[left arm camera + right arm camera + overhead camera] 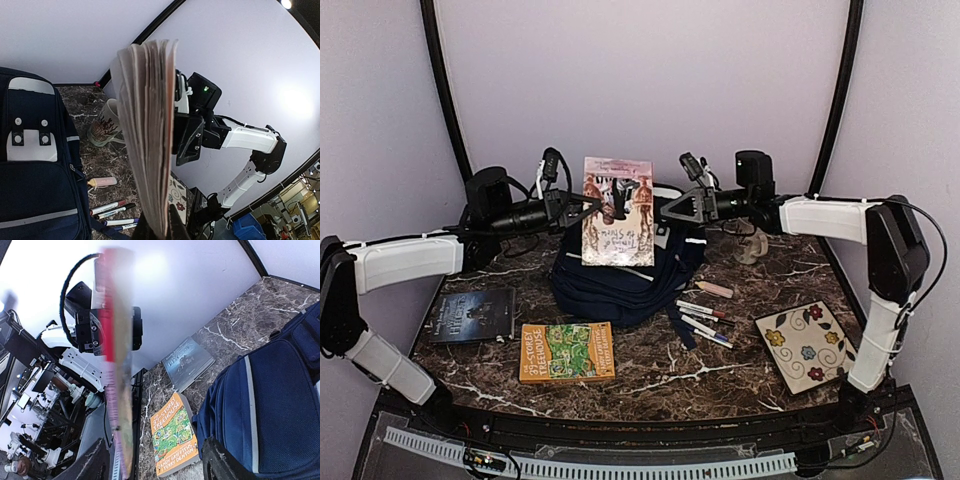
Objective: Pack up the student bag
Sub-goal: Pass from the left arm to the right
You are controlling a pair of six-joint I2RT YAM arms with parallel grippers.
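The student bag is navy blue and lies at the middle of the table, also in the left wrist view and the right wrist view. A paperback book hangs upright above the bag. My left gripper is shut on its left edge, with the page block running up from the jaws. My right gripper stands open at the book's right edge. In the right wrist view the blurred book sits between its wide-spread fingers, close to the left one.
An orange Treehouse book and a dark book lie front left of the bag. Several markers and a pink highlighter lie to its right. A flowered tile is front right, a patterned cup behind it.
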